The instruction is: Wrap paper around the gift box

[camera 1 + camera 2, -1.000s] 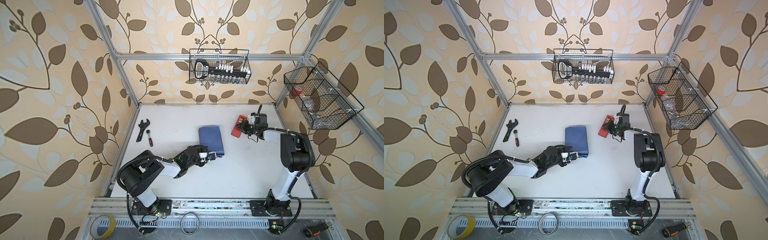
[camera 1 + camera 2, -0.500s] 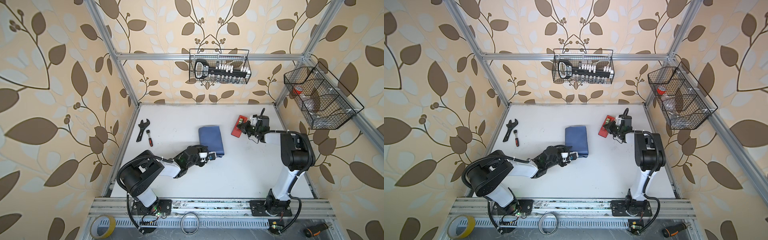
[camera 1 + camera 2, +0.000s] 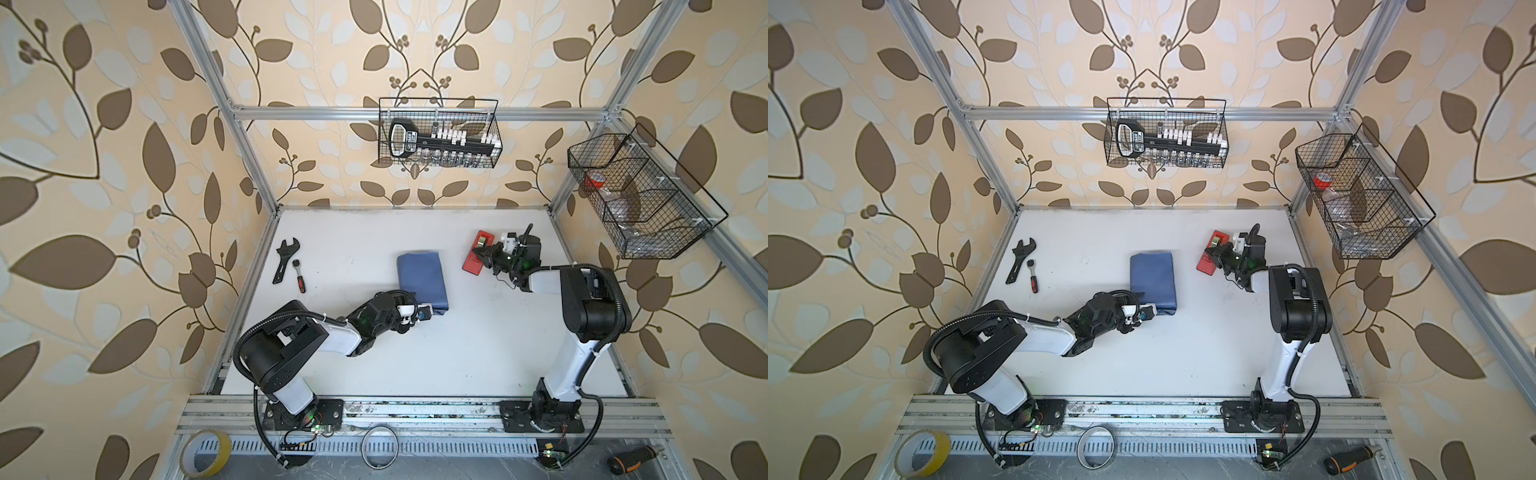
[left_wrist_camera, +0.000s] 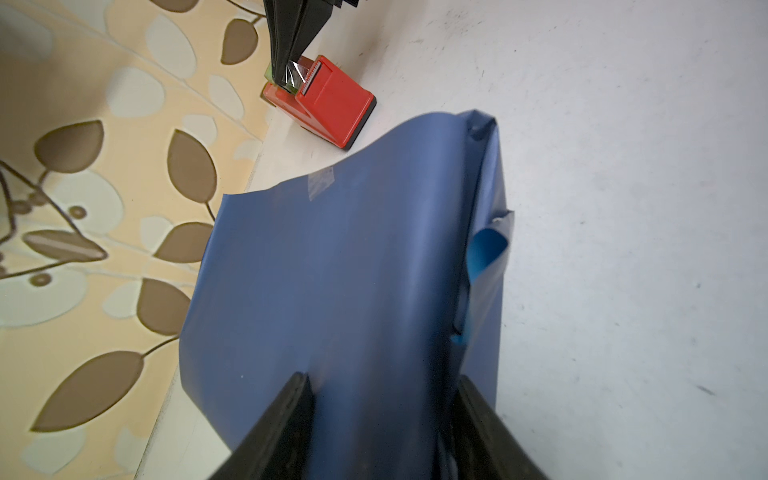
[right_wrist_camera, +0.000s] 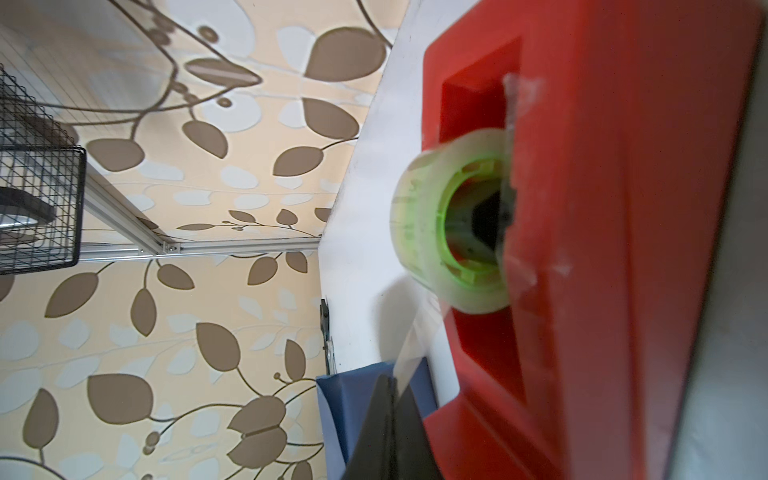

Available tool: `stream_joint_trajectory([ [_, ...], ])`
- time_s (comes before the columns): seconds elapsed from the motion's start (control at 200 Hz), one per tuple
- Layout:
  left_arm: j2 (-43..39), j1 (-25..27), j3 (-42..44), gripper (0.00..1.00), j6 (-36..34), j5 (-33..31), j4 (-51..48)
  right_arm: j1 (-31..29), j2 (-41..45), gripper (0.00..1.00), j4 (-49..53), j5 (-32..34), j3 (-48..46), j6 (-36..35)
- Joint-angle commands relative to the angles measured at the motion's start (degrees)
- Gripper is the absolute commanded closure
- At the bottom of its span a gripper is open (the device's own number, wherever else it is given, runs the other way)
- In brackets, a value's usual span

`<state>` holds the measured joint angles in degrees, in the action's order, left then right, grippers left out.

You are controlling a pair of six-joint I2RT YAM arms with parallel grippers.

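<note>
Blue parcel gripped at its near end, tape pinched beyond

Nearest, the left claw (image 3: pixel 427 312) stands about half open, its fingers (image 4: pixel 297 411) clasping the near end of the paper (image 3: pixel 422 270). The paper is slate-blue and folded into a parcel lying mid-table (image 3: pixel 457 357), with the gift box hidden inside. Farther off to the right, the right claw (image 3: pixel 482 254) is pinched fully closed on a clear tape strip (image 4: pixel 297 75) running from the red tape dispenser (image 3: pixel 473 266), apart from the parcel.

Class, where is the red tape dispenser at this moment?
In both top views the red tape dispenser stands at the back right of the table, right of the paper, with the right gripper pinching its tape.
</note>
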<state>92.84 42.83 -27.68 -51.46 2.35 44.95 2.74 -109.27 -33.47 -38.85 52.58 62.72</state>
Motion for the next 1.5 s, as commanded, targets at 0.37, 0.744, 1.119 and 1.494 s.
stream_joint_trajectory([
  [0.37,1.8,0.29,-0.05,0.46,-1.83,-1.82,-6.45,-1.42,6.67,1.0,-1.81,-3.05,-5.96,-0.57],
  [0.744,1.82,0.24,-0.1,0.46,-1.98,-1.83,-6.41,-3.22,6.22,1.0,-2.94,-2.23,-11.68,-2.95],
  [1.119,1.92,0.24,-0.16,0.46,-1.98,-1.89,-6.4,-3.71,2.28,1.0,0.05,1.61,-12.17,-6.27],
  [1.494,1.76,0.25,-0.04,0.46,-1.88,-1.8,-6.34,-2.59,-0.2,1.0,6.01,7.76,-10.44,-10.03],
])
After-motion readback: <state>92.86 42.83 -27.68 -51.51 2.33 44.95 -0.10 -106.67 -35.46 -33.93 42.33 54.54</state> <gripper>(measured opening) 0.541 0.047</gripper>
